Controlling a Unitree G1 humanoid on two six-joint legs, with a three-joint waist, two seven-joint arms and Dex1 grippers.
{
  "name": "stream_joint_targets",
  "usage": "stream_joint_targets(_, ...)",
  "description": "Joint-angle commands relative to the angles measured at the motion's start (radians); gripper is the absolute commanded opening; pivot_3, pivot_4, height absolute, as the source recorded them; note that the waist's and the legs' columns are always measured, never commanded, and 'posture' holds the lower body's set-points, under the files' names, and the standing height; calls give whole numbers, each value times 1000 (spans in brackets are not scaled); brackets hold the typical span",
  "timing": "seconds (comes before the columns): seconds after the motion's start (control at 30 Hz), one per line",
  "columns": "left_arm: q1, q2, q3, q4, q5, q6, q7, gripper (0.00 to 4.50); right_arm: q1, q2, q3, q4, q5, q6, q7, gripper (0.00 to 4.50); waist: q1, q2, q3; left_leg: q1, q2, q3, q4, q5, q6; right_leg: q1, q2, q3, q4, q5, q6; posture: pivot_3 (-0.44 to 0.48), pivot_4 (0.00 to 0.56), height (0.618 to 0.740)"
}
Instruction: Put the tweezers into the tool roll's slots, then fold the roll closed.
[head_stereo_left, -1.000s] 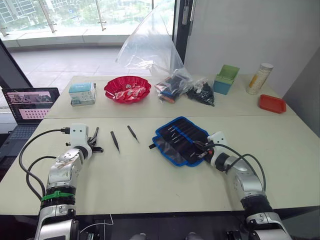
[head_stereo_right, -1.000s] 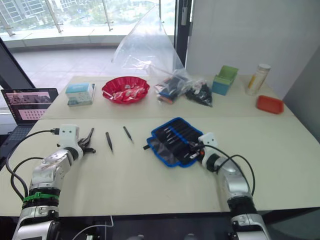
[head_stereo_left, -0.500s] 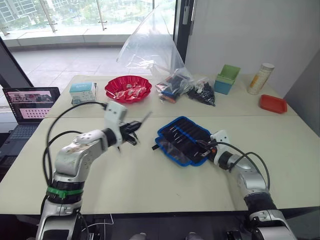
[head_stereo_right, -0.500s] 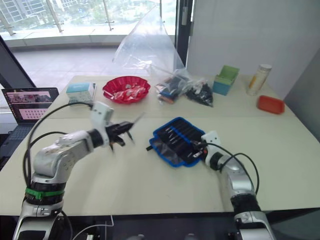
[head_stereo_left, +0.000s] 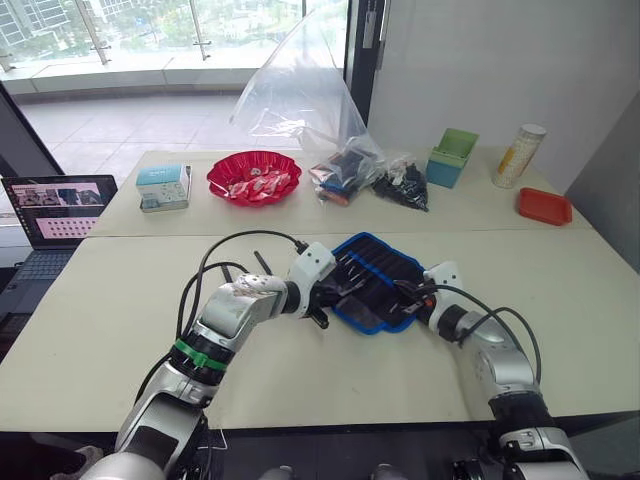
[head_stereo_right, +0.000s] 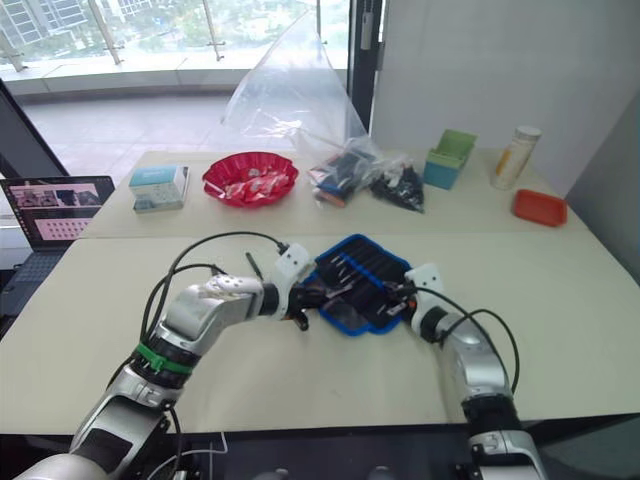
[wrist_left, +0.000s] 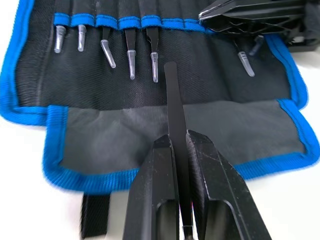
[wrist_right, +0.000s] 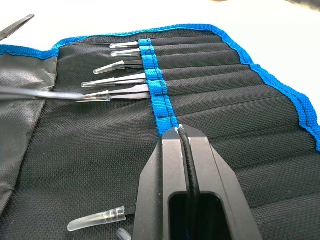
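Observation:
The tool roll lies open on the table, black with blue trim. Several tweezers with clear tip caps sit in its slots. My left gripper is shut on a slim black tweezers and hovers over the roll's near flap, the tweezers pointing toward the slots. My right gripper is shut on the blue-trimmed lip of the slots in the roll's right part, where the head view also shows the right gripper. Another tweezers lies on the table behind my left arm.
Along the far side of the table stand a red bowl, a clear plastic bag, a blue-green bin, a canister, a red tray and a teal box. A laptop sits at far left.
My left arm lifted a tweezers from the left of the table and swung right to the roll. The right gripper stayed on the lip of the roll's slots.

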Motion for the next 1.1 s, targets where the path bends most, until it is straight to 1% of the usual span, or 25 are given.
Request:
stream_joint_targets(0.03,-39,-31,-4,22,33,-52,-13,20,9,6,-4,-4,-9,2,-17,0,0,0,0,0,0,0,0,0,0,0,0,0,0,0,0,0,150,740)
stream_joint_targets(0.1,-50,-58,0,55,42,-69,-13,20,7,7,-4,6,-13,0,-22,0,0,0,0,0,0,0,0,0,0,0,0,0,0,0,0,0,150,740)
stream_joint_targets(0.27,-71,-92,-4,133,83,-119,-21,20,6,11,-7,5,-16,-2,-34,0,-1,0,0,0,0,0,0,0,0,0,0,0,0,0,0,0,150,740)
stream_joint_targets(0.5,-133,-171,-9,316,158,-232,-22,20,13,16,-6,6,-20,-9,-45,0,2,0,0,-1,0,0,2,0,0,0,0,0,0,0,0,0,150,740)
stream_joint_targets(0.73,-179,-253,5,458,192,-324,-46,20,15,17,0,1,-25,-10,-46,0,3,0,0,-1,0,0,2,0,0,0,0,0,1,0,0,0,150,740)
stream_joint_targets(0.83,-209,-293,28,551,213,-387,-15,20,11,20,0,0,-27,-10,-49,0,4,0,0,-1,-1,0,3,0,0,1,0,0,0,0,0,0,150,740)
stream_joint_targets(0.9,-236,-314,59,619,234,-471,35,20,12,23,1,-3,-28,-10,-51,0,4,0,0,-1,-1,0,4,0,0,0,0,0,1,0,0,0,150,740)
stream_joint_targets(0.93,-251,-322,67,655,244,-540,44,20,13,25,3,-6,-28,-9,-53,0,3,0,0,-2,-1,0,4,0,0,0,0,0,1,0,0,0,150,740)
stream_joint_targets(1.0,-274,-339,73,741,254,-616,22,20,14,29,6,-13,-29,-7,-57,0,3,-1,0,-2,-1,0,4,0,0,0,0,0,1,0,0,0,150,740)
stream_joint_targets(1.1,-295,-367,90,831,254,-670,-19,20,11,34,7,-22,-28,-3,-63,0,1,-1,0,-3,0,0,4,0,0,-1,0,0,1,0,0,0,150,740)
